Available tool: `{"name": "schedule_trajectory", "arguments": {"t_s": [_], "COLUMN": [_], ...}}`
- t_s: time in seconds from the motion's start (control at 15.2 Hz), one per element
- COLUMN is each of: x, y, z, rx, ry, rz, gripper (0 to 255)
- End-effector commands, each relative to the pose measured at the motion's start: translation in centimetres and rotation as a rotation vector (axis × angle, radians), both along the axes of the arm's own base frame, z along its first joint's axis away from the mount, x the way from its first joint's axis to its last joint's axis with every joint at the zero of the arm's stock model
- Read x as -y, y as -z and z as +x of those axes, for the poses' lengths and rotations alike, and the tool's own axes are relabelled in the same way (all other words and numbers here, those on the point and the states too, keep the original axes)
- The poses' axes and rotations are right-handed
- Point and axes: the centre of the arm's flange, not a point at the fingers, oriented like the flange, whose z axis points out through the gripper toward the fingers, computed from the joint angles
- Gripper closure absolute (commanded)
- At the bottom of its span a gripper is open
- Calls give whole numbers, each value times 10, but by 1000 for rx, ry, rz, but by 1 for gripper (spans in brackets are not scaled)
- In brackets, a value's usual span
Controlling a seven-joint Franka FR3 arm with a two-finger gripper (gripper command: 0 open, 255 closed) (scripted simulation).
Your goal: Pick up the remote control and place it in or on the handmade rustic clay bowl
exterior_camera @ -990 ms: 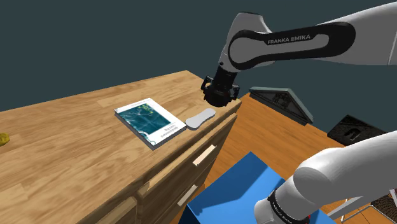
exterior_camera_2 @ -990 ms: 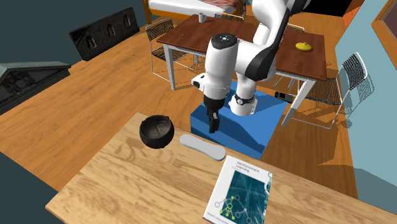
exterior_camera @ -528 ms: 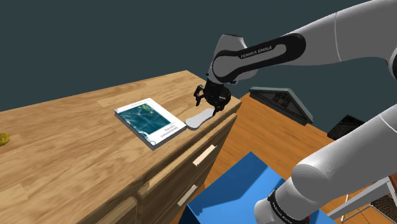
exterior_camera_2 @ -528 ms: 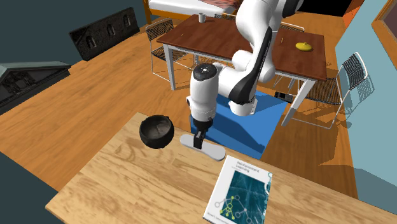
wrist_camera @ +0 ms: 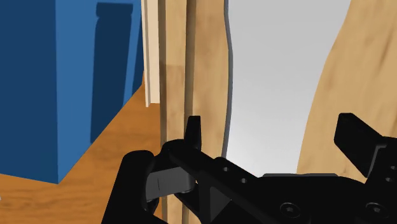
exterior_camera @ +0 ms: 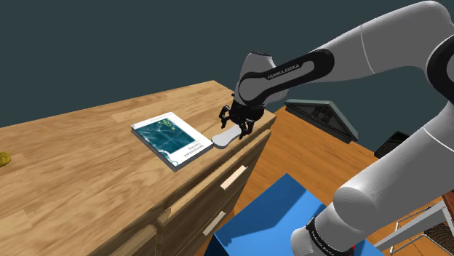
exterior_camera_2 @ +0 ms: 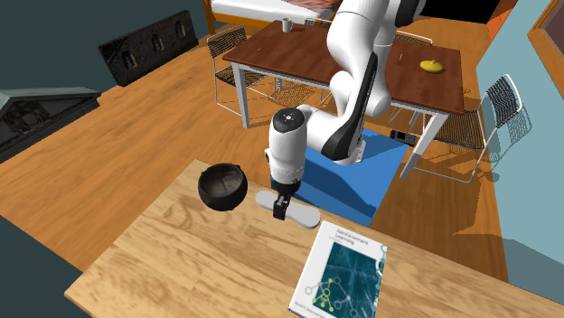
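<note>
While pincer (wrist_camera: 272, 130) gapes, remote (wrist_camera: 270, 76) lies between.

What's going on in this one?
The white arm holds its black claw low over the pale grey remote, which lies near the edge of the wooden cabinet top. The fingers stand open on either side of the remote, not yet clasping it. The dark bowl sits close beside it.

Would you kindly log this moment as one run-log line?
phase: pre-grasp | fingers: open, astride remote | remote: flat on dresser | bowl: empty
</note>
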Motion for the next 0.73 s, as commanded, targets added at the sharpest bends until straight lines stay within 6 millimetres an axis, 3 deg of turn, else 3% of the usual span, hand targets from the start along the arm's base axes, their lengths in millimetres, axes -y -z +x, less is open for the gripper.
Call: {"name": "schedule_trajectory", "arguments": {"t_s": [0.0,0.4,0.46,0.66], "x": [0,0,0,0], "y": [4,4,4,4], "z": [-1,-1,-1,-1], "rx": [1,1,1,1], "ry": [0,0,0,0], "rz": [0,0,0,0], "gripper": [0,0,255,255]}}
